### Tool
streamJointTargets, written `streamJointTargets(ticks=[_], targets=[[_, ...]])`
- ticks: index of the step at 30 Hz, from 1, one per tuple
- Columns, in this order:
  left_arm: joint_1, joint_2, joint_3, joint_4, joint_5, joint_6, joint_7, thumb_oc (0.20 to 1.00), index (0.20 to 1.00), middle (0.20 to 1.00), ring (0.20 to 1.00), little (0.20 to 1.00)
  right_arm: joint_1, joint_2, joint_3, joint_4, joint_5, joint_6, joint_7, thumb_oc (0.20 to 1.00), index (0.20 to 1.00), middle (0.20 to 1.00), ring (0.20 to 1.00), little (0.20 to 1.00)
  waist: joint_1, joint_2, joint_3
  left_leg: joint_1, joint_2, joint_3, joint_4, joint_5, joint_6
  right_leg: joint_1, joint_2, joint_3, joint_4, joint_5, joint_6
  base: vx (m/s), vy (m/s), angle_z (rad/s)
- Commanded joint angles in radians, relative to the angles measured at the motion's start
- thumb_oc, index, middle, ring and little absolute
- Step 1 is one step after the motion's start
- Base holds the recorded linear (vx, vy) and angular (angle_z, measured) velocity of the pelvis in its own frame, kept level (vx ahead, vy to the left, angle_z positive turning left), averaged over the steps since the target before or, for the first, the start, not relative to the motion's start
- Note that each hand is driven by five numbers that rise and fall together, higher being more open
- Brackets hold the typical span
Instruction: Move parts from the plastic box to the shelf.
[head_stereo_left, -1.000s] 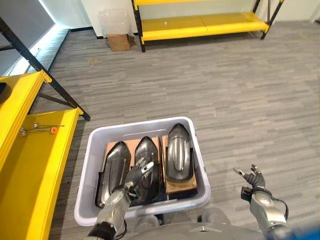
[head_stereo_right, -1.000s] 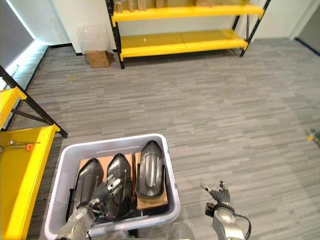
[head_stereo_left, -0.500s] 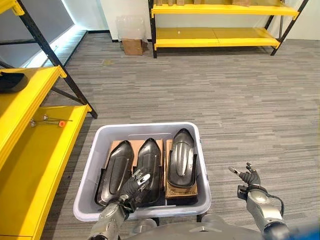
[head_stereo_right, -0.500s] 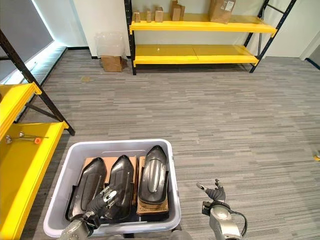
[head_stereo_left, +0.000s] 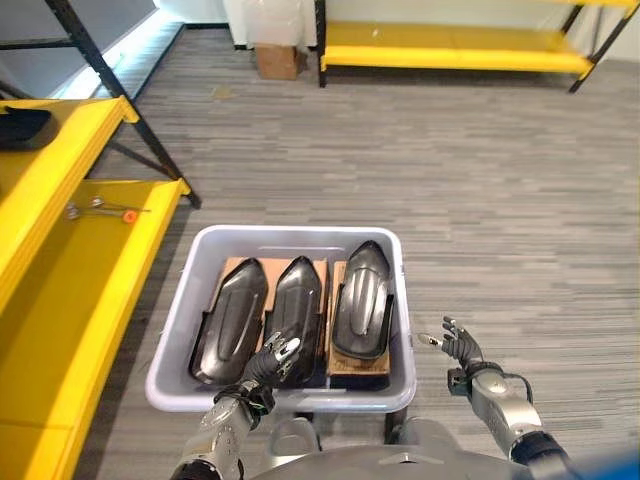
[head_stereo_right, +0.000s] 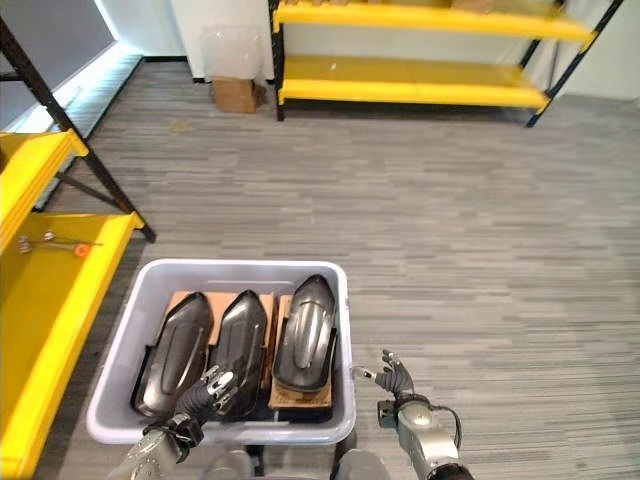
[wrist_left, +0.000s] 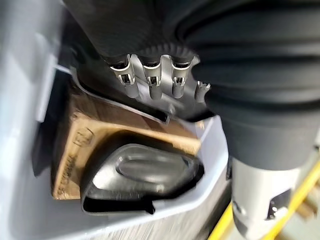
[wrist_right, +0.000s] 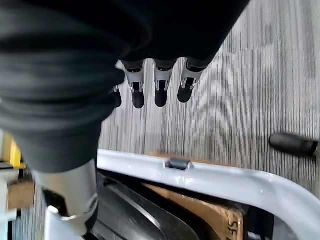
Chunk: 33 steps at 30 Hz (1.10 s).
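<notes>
My view dipped; no part had moved. Left hand (head_stereo_left: 272, 361) stayed open over the middle part (head_stereo_left: 297, 312) in the plastic box (head_stereo_left: 397, 300); right hand (head_stereo_left: 459, 347) hung open alongside. Shelf (head_stereo_left: 70, 250) still awaited them.

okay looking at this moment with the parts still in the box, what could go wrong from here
1. The left hand hovers over the near end of the middle part, packed tight between two others; lifting it may drag a neighbour.
2. The right hand hangs open outside the box, so a one-handed lift of a long part could tip.
</notes>
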Motion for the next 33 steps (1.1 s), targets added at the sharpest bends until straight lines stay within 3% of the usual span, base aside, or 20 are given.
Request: streamJointTargets(ticks=[1,4,5,6,7,9,11,15,19,21,25,30,33], targets=[[-0.04,0.004,-0.002,-0.049,-0.038,-0.032,-0.074,1.0,1.0,1.0,1.0,1.0,-0.043,-0.012,-0.035,-0.026,0.04,-0.041,-0.012,1.0,1.0,1.0,1.0,1.0,0.002,-0.039,0.015,-0.048,-0.056,0.041,0.087,-0.01,0.01,0.023,-0.035,-0.035,0.075,-0.015,-0.01,-0.16,-0.009,0.12],[-0.032,-0.009,-0.008,-0.059,0.001,-0.026,-0.099,1.0,1.0,1.0,1.0,1.0,-0.035,-0.011,-0.048,-0.038,0.049,-0.027,-0.038,1.0,1.0,1.0,1.0,1.0,-0.026,-0.043,0.014,-0.015,-0.005,0.085,0.151,-0.034,0.0,0.019,-0.067,-0.041,0.092,-0.012,-0.017,-0.12,0.1,0.21],[-0.017,-0.023,-0.014,-0.071,0.007,-0.018,-0.098,1.0,1.0,1.0,1.0,1.0,-0.023,-0.01,-0.056,-0.046,0.05,-0.016,-0.04,1.0,1.0,1.0,1.0,1.0,-0.042,-0.045,-0.006,0.018,0.045,0.066,0.194,0.0,-0.014,0.007,-0.08,-0.032,0.105,-0.007,-0.025,-0.09,0.233,0.22],[-0.013,-0.025,-0.013,-0.073,0.006,-0.016,-0.098,1.0,1.0,1.0,1.0,1.0,-0.02,-0.011,-0.057,-0.049,0.048,-0.01,-0.039,1.0,1.0,1.0,1.0,1.0,-0.046,-0.044,-0.013,0.029,0.06,0.056,0.2,0.014,-0.019,0.001,-0.08,-0.028,0.109,-0.008,-0.028,-0.09,0.412,0.06],[-0.008,-0.032,-0.007,-0.071,0.003,-0.003,-0.097,1.0,1.0,1.0,1.0,1.0,-0.013,-0.014,-0.058,-0.048,0.039,-0.005,-0.038,1.0,1.0,1.0,1.0,1.0,-0.059,-0.039,-0.035,0.065,0.111,0.027,0.202,0.065,-0.04,-0.013,-0.083,-0.011,0.12,-0.009,-0.033,-0.07,0.399,-0.04],[-0.007,-0.038,-0.006,-0.063,0.005,-0.007,-0.104,1.0,1.0,1.0,1.0,1.0,-0.019,-0.022,-0.057,-0.043,0.037,0.003,-0.038,1.0,1.0,1.0,1.0,1.0,-0.068,-0.035,-0.055,0.096,0.15,-0.009,0.186,0.103,-0.057,-0.035,-0.093,0.014,0.133,-0.004,-0.025,-0.09,0.518,-0.14],[-0.003,-0.037,-0.011,-0.066,0.027,-0.018,-0.113,1.0,1.0,1.0,1.0,1.0,-0.037,-0.034,-0.062,-0.023,0.026,-0.001,-0.04,1.0,1.0,1.0,1.0,1.0,-0.069,-0.023,-0.065,0.102,0.138,-0.068,0.168,0.084,-0.052,-0.06,-0.105,0.068,0.154,-0.001,-0.006,-0.12,0.629,-0.23],[-0.032,-0.002,-0.038,-0.054,0.057,-0.045,-0.101,1.0,1.0,1.0,1.0,1.0,-0.036,-0.04,-0.093,-0.011,-0.024,-0.005,-0.049,1.0,1.0,1.0,1.0,1.0,-0.095,-0.039,-0.056,0.151,0.076,0.005,0.103,-0.086,-0.014,-0.075,-0.177,0.092,0.154,0.06,0.064,-0.13,0.512,-0.25],[-0.049,0.053,-0.044,-0.085,0.037,-0.024,-0.069,1.0,1.0,1.0,1.0,1.0,-0.012,-0.008,-0.135,-0.006,0.016,-0.036,-0.057,1.0,1.0,1.0,1.0,1.0,-0.079,-0.093,-0.035,0.169,0.042,0.03,0.036,-0.12,0.006,-0.081,-0.257,0.068,0.008,0.256,0.134,-0.13,0.241,-0.23],[-0.041,0.069,-0.043,-0.104,0.043,-0.02,-0.051,1.0,1.0,1.0,1.0,1.0,-0.008,0.009,-0.154,-0.003,0.013,-0.048,-0.059,1.0,1.0,1.0,1.0,1.0,-0.069,-0.107,-0.026,0.178,0.035,0.037,0.012,-0.122,0.014,-0.108,-0.266,0.074,0.037,0.289,0.142,-0.15,0.068,-0.14],[-0.012,0.078,-0.039,-0.141,0.066,-0.021,-0.03,1.0,1.0,1.0,1.0,1.0,0.024,0.006,-0.144,-0.074,0.054,-0.054,-0.06,1.0,1.0,1.0,1.0,1.0,-0.06,-0.078,-0.038,0.117,0.049,0.013,-0.028,-0.037,0.023,-0.058,-0.101,0.084,0.192,0.028,0.074,-0.16,0.065,0.3],[-0.015,0.066,0.004,-0.119,0.027,-0.022,-0.013,1.0,1.0,1.0,1.0,1.0,-0.003,-0.007,-0.119,-0.089,-0.007,-0.075,-0.051,1.0,1.0,1.0,1.0,1.0,-0.028,-0.091,-0.044,0.07,0.032,-0.002,0.01,-0.025,0.001,0.02,-0.093,0.059,0.046,0.049,0.063,0.0,-0.051,0.13],[0.02,0.023,0.019,-0.146,-0.04,-0.052,-0.043,1.0,1.0,1.0,1.0,1.0,-0.015,-0.021,-0.11,-0.118,-0.059,-0.024,-0.066,1.0,1.0,1.0,1.0,1.0,-0.014,-0.084,-0.042,0.074,0.048,0.005,0.006,-0.009,-0.025,0.065,-0.091,0.038,0.005,0.048,0.052,0.06,0.002,-0.17]])
